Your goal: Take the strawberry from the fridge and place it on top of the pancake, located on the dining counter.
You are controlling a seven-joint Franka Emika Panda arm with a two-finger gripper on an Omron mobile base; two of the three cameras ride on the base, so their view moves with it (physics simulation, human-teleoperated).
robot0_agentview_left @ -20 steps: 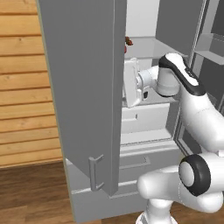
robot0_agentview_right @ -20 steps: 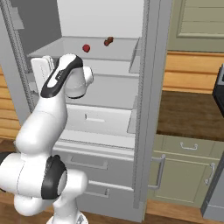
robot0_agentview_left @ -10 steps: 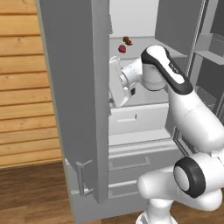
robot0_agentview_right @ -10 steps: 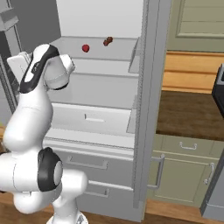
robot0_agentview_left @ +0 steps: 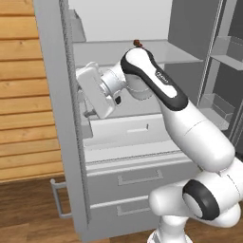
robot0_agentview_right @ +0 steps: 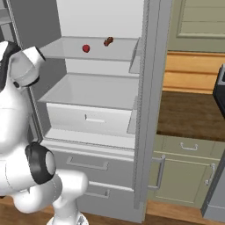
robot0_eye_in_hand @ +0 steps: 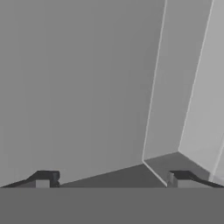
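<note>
The fridge (robot0_agentview_right: pixel 94 118) stands open, with white shelves and a drawer inside. On its upper shelf lies the small red strawberry (robot0_agentview_right: pixel 86 48), with a little brown item (robot0_agentview_right: pixel 107 41) just right of it. My arm reaches to the left, and its white hand (robot0_agentview_left: pixel 95 92) sits against the inner side of the left fridge door (robot0_agentview_left: pixel 52 118), well left of and below the berry. In the hand view my gripper (robot0_eye_in_hand: pixel 111 179) is open, empty, and faces flat grey panels. The arm hides the strawberry in the left base view. The pancake and the dining counter are out of view.
The brown item (robot0_agentview_left: pixel 136 43) shows on the shelf above my arm. The right fridge door (robot0_agentview_left: pixel 223 71) with its bins stands open at the right. A wall counter (robot0_agentview_right: pixel 189 114) with green-grey cabinets (robot0_agentview_right: pixel 184 171) lies right of the fridge. Two bottom drawers (robot0_agentview_left: pixel 137 190) are closed.
My arm has swung left, away from the shelves, to the left door. That door has swung wider open, its handle moving left. The strawberry has not moved.
</note>
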